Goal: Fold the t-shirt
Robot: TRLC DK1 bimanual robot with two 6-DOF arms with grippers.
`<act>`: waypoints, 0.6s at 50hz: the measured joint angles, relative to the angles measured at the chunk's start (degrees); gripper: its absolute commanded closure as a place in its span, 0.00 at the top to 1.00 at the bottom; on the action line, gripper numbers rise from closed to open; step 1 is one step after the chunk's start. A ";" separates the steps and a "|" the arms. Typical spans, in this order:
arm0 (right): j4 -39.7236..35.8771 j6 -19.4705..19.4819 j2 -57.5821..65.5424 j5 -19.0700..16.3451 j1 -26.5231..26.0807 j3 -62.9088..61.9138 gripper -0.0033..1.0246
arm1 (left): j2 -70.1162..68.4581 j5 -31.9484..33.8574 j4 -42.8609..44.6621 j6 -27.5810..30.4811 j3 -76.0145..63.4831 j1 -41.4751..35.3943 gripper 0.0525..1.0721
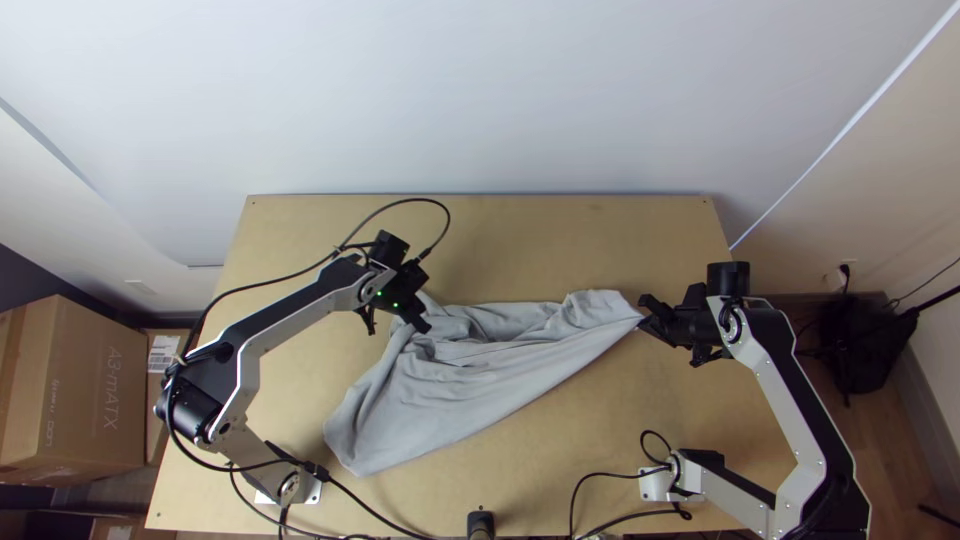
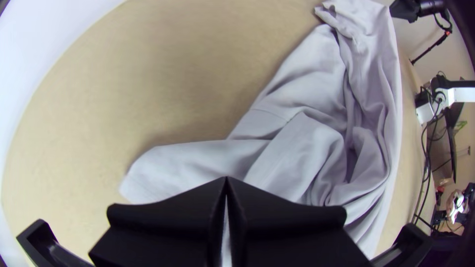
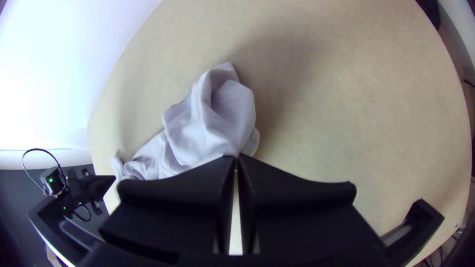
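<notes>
The grey t-shirt (image 1: 470,375) lies bunched and creased across the table, with a smoother part toward the lower left. Over its upper left part is my left gripper (image 1: 424,326), shut. In the left wrist view the gripper (image 2: 226,180) has its fingertips together above the t-shirt (image 2: 302,143), and I see no cloth pinched between them. At the cloth's right end, my right gripper (image 1: 643,316) is shut on a corner. In the right wrist view, the t-shirt (image 3: 213,123) gathers to a point at the right gripper (image 3: 236,157).
Bare wood of the table (image 1: 560,235) lies beyond the cloth and also on its near side at the right. Black cables (image 1: 375,505) run along the near edge. Cardboard boxes (image 1: 75,390) stand left of the table, a black bag (image 1: 855,340) to its right.
</notes>
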 measured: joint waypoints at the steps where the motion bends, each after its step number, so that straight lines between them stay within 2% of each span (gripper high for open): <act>1: 0.00 0.00 -0.04 0.00 0.00 0.00 0.03 | -0.35 0.02 -0.04 0.02 0.00 0.31 0.16; 3: 0.00 0.00 -0.04 0.00 0.02 0.00 0.03 | -0.96 0.04 -0.07 0.00 0.00 0.79 0.41; 4: 0.00 0.00 -0.04 0.00 0.02 0.00 0.03 | -1.31 0.09 -0.24 0.00 0.04 0.98 0.49; 6: 0.00 0.00 -0.04 0.00 0.02 0.00 0.03 | -1.88 0.15 -1.22 0.02 0.13 1.07 0.58; 9: 0.00 0.00 -0.04 0.00 0.02 0.00 0.03 | -2.23 0.20 -3.21 0.04 0.42 0.98 0.65; 17: 0.02 0.00 -0.31 0.00 0.02 0.00 0.03 | -2.23 0.42 -8.26 0.09 1.44 -0.04 0.66; 30: 0.00 -0.02 -1.40 0.00 -0.33 0.00 0.03 | -0.24 0.46 -8.61 0.72 2.69 -1.68 0.66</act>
